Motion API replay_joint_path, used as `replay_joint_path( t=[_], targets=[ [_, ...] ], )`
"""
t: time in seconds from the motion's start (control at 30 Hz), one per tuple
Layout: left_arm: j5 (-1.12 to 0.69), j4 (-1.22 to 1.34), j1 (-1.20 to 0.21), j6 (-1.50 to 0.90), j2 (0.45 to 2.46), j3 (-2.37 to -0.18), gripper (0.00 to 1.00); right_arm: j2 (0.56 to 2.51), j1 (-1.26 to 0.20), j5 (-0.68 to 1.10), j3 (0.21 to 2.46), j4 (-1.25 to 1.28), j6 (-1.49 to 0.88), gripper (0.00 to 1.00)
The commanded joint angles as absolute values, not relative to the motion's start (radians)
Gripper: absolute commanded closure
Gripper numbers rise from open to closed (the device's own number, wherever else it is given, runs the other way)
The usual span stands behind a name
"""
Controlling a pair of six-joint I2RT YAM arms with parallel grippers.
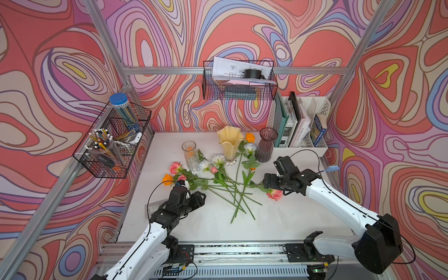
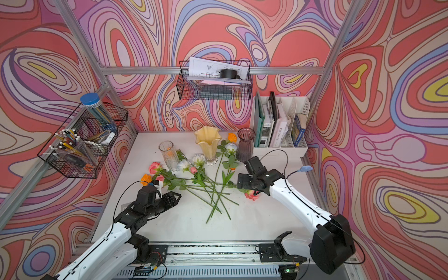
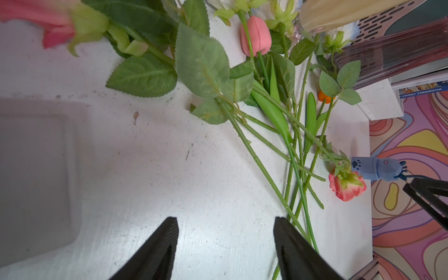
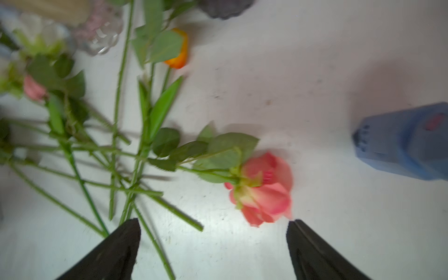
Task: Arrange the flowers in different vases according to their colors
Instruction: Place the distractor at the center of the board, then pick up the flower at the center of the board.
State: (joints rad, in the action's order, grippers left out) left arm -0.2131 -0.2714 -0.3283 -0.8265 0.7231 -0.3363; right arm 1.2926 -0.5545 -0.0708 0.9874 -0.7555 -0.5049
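**Supervisor:** Where are the flowers?

**Operator:** I see the flowers lying on the white desk in a loose heap. Their long green stems cross in the middle, between my two arms.

**Supervisor:** Colours?

**Operator:** A coral-pink rose lies at the right end of the heap, close to my right arm. A second pink rose and an orange rose lie at the left end. White roses with pale blue edges lie just in front of the vases, with a small pink tulip bud among the leaves. Another orange bloom sits at the back.

**Supervisor:** And the vases?

**Operator:** All three stand upright in a row at the back. From left to right they are the clear patterned glass cylinder, the creamy-yellow wavy-rimmed vase on its glass foot, and the smoky-purple ribbed vase. The purple one stands beside a white file rack. An orange patch shows through the clear glass, and I cannot tell whether it is inside or behind.

**Supervisor:** Your tools?

**Operator:** My left tool has its jaws parted, with only bare desk between them. A few stem ends run past one finger. My right tool is spread wide and holds nothing. The coral-pink rose lies just ahead of it, petals near one fingertip, though that wrist view is blurred. A small light-blue plastic object sits off to the side.
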Motion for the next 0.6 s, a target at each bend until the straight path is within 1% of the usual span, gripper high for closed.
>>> replay_joint_path(
  t=[0.0,0.07,0.17,0.3,0.37,0.4,0.5,0.53,0.57],
  targets=[
    [-0.154,-0.320,-0.324,-0.806,0.690,-0.332,0.35,1.372,-0.667,-0.084,1.078,-0.684,-0.382,0.07],
    [-0.137,-0.343,-0.322,-0.797,0.669,-0.330,0.35,1.426,-0.743,-0.158,1.149,-0.680,-0.285,0.07],
    [-0.142,-0.365,-0.318,-0.783,0.657,-0.333,0.35,1.513,-0.764,-0.165,1.242,-0.666,-0.148,0.07],
    [-0.164,-0.367,-0.317,-0.775,0.676,-0.326,0.35,1.663,-0.768,-0.135,1.347,-0.690,0.004,0.15],
    [-0.173,-0.363,-0.316,-0.775,0.683,-0.318,0.35,1.711,-0.777,-0.100,1.358,-0.672,0.066,0.21],
    [-0.173,-0.362,-0.314,-0.776,0.686,-0.314,0.34,1.729,-0.788,-0.105,1.353,-0.654,0.088,0.26],
    [-0.181,-0.359,-0.310,-0.772,0.686,-0.307,0.34,1.766,-0.794,-0.153,1.345,-0.611,0.132,0.45],
    [-0.185,-0.359,-0.309,-0.769,0.686,-0.305,0.34,1.809,-0.795,-0.172,1.348,-0.607,0.143,0.47],
    [-0.188,-0.359,-0.308,-0.766,0.688,-0.305,0.34,1.825,-0.795,-0.182,1.355,-0.611,0.148,0.47]
  ],
)
